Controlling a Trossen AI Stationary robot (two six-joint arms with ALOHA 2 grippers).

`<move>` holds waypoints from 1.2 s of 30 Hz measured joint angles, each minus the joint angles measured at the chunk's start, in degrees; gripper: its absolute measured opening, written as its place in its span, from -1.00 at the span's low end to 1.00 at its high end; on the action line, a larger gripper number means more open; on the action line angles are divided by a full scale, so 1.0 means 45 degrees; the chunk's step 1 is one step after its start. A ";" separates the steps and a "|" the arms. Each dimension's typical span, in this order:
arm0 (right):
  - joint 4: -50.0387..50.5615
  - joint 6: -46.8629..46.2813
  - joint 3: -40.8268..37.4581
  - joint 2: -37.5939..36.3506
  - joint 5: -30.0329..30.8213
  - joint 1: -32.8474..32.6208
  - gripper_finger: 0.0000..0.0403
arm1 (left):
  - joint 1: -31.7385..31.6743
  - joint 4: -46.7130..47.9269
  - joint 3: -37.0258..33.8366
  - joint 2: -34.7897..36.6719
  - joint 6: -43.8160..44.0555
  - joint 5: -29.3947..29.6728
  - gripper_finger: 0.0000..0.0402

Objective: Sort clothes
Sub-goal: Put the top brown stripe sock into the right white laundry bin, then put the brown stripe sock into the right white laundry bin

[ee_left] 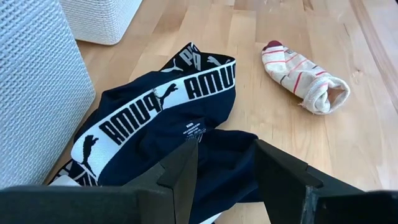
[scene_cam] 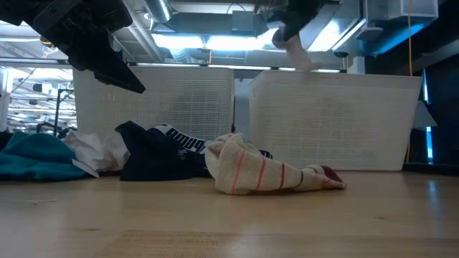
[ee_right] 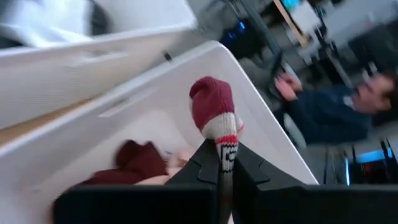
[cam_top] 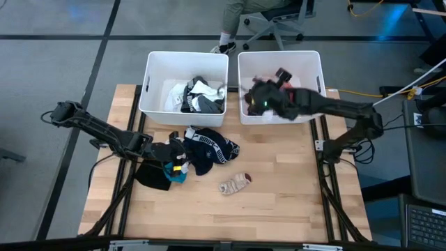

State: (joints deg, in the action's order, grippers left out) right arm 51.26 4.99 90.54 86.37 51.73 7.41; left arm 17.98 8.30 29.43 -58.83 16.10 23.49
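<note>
The right gripper (ee_right: 225, 163), above the right bin (cam_top: 315, 64) at upper right, pinches a red-tipped sock (ee_right: 214, 112). The left gripper (ee_left: 225, 163), parted and empty, hovers over navy underwear (ee_left: 168, 106) at mid-left of the wooden surface (cam_top: 279, 202). A striped sock (cam_top: 234, 184) lies nearby.

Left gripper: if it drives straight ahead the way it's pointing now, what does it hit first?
Most likely the navy underwear with the white logo band. The left gripper stands open right over its dark fabric, no gap visible between them. The striped sock lies farther off and to one side, so probably out of line.
</note>
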 joint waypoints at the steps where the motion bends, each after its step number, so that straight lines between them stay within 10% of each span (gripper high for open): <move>1: -0.0004 -0.0057 0.0000 0.0000 -0.0071 0.0380 -0.92 | 0.0000 0.0005 0.0000 0.0000 -0.0005 0.0000 -0.29; 10: 0.0310 -0.1936 -0.0005 0.0072 -0.2792 0.3125 -0.81 | 0.0000 0.0005 0.0000 0.0000 -0.0005 0.0000 -0.29; 19: 0.0559 -0.2386 -0.0015 0.0362 -0.4647 0.3658 0.06 | 0.0000 0.0015 0.0000 0.0000 -0.0048 0.0000 -0.29; 27: 0.2209 -0.2853 0.0629 0.0139 -0.5182 0.2608 0.61 | 0.0000 0.0014 0.0000 0.0000 -0.0042 0.0000 -0.29; 36: 0.2435 -0.3119 0.0655 0.0220 -0.7120 -0.1122 0.59 | 0.0000 0.0014 0.0000 0.0000 0.0053 0.0000 -0.29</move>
State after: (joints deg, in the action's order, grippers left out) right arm 62.22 -9.05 93.49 87.36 19.69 2.36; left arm 17.98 8.36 29.43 -58.83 16.34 23.49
